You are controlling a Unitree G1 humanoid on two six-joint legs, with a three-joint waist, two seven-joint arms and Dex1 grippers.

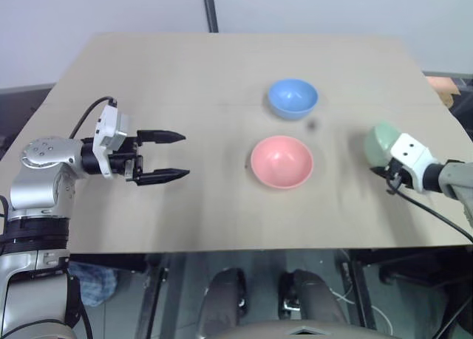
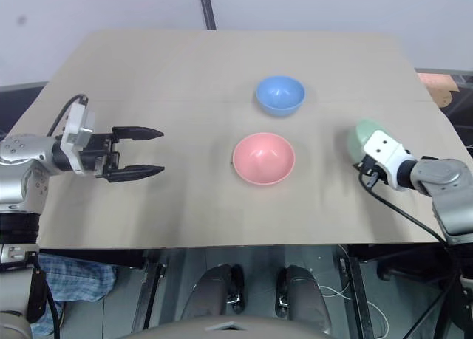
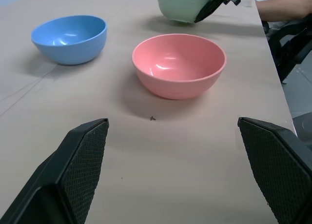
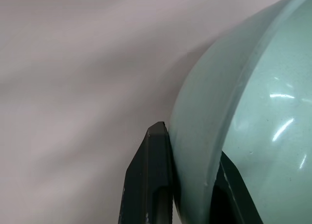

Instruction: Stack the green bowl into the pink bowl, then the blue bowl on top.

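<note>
Clamped over the rim of the green bowl [image 4: 234, 112], the right gripper [image 4: 190, 185] holds it tilted at the table's [image 1: 185, 73] three o'clock edge. Light, stiff, glossy plastic is judged; slipping is likely unless the rim is pinched squarely. Left gripper [image 1: 171, 156] is held wide open at nine o'clock of the pink bowl [image 1: 281, 162].

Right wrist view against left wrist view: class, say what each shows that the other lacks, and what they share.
Right wrist view alone: the right gripper close up, its two fingers pinching the green bowl's rim, one outside, one inside. Left wrist view alone: the pink bowl, the blue bowl, and the left gripper open above the table. Shared: the green bowl with the right gripper on it.
</note>
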